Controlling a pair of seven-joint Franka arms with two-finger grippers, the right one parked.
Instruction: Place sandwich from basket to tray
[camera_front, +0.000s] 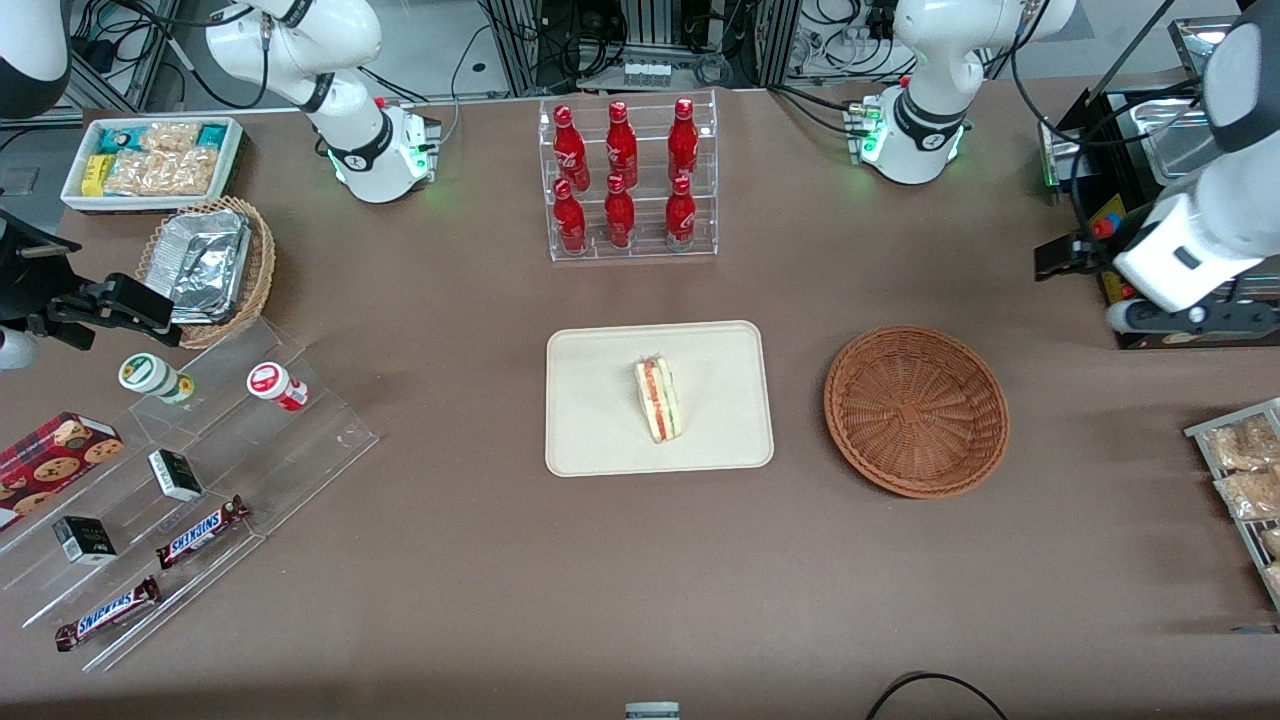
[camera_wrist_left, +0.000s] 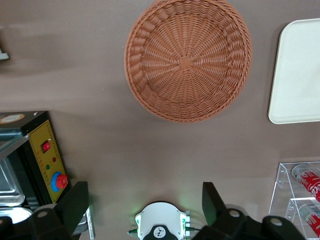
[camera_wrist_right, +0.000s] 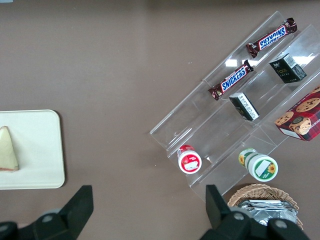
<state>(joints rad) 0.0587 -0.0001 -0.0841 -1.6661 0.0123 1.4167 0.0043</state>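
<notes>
The sandwich (camera_front: 658, 400) lies on the cream tray (camera_front: 600, 440) at mid table; it also shows in the right wrist view (camera_wrist_right: 7, 150) on the tray (camera_wrist_right: 40, 150). The reddish-brown wicker basket (camera_front: 916, 410) stands beside the tray toward the working arm's end and holds nothing. In the left wrist view the basket (camera_wrist_left: 187, 60) and a corner of the tray (camera_wrist_left: 300, 75) show. My left gripper (camera_front: 1065, 258) is raised above the table, farther from the front camera than the basket and toward the working arm's end. It is open and empty (camera_wrist_left: 144, 207).
A clear rack of red bottles (camera_front: 630, 180) stands farther back than the tray. A black appliance with a red button (camera_front: 1130, 200) sits next to the gripper. Snack packets (camera_front: 1245, 470) lie at the working arm's end. An acrylic shelf (camera_front: 180, 480), a foil-filled tan basket (camera_front: 210, 265) and a white bin (camera_front: 150, 160) are at the parked arm's end.
</notes>
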